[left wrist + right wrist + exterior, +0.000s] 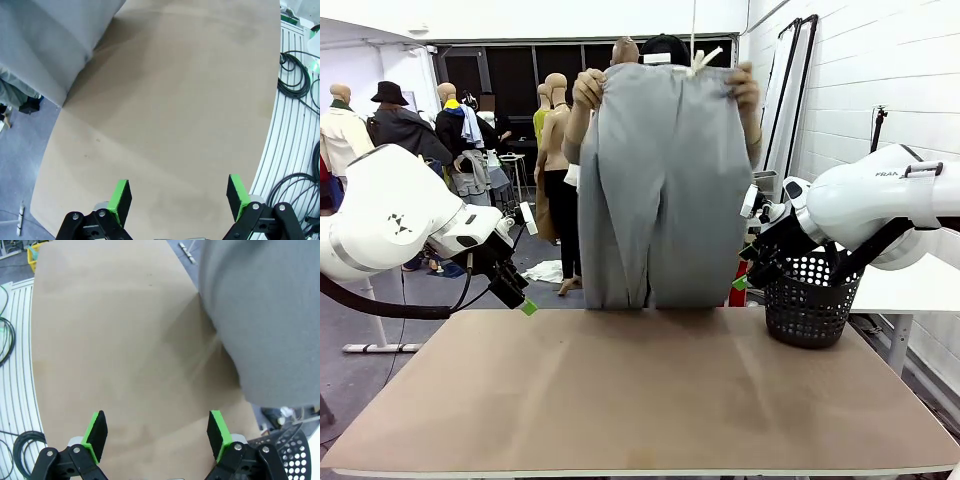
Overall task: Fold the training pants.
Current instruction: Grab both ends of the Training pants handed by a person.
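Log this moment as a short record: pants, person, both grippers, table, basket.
pants: grey training pants held up, legs hanging to the far edge of the table
person: both hands grip the waistband
left gripper: open, empty, above the table's left side
right gripper: open, empty, beside the basket
basket: black, at the table's far right corner
fold: not started

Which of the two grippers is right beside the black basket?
The right gripper, next to the basket; the left gripper hovers at the opposite side of the table.
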`<state>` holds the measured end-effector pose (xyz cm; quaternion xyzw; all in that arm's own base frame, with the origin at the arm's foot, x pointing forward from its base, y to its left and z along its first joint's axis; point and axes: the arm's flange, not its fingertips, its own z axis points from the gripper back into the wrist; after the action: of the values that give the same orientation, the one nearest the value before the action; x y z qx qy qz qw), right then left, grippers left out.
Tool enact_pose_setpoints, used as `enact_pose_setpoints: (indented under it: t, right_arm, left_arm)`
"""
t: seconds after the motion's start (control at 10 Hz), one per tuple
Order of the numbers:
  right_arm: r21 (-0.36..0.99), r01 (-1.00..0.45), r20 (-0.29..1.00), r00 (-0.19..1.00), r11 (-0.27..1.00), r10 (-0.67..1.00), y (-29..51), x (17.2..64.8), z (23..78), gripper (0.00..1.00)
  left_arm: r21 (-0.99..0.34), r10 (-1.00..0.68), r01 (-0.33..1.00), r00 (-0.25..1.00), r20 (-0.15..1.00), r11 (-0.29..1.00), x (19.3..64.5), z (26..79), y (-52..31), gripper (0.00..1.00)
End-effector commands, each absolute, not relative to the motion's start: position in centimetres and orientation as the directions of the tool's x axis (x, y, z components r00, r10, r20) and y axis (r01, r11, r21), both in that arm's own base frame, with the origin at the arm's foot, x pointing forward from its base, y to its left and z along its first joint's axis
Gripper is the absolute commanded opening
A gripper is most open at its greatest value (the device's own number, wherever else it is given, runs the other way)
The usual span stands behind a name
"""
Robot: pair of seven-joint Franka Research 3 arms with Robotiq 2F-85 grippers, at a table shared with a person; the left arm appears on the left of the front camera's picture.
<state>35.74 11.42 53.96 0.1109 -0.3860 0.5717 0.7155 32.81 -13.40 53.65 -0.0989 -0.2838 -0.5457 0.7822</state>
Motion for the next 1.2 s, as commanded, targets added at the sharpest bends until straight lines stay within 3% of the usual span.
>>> enact_pose_setpoints:
  t: [0.0,1.1]
  right_arm:
    - [-0.266,-0.911,0.693,0.047,0.316,0.719,11.45,35.88,53.75,1.0]
    - [-0.266,-0.911,0.693,0.047,0.316,0.719,11.45,35.88,53.75,1.0]
  left_arm:
    - [0.146,-0.796,0.914,0.241,0.555,0.379,32.9,53.45,-13.27,1.0]
    - [0.146,-0.796,0.914,0.241,0.555,0.379,32.9,53.45,-13.27,1.0]
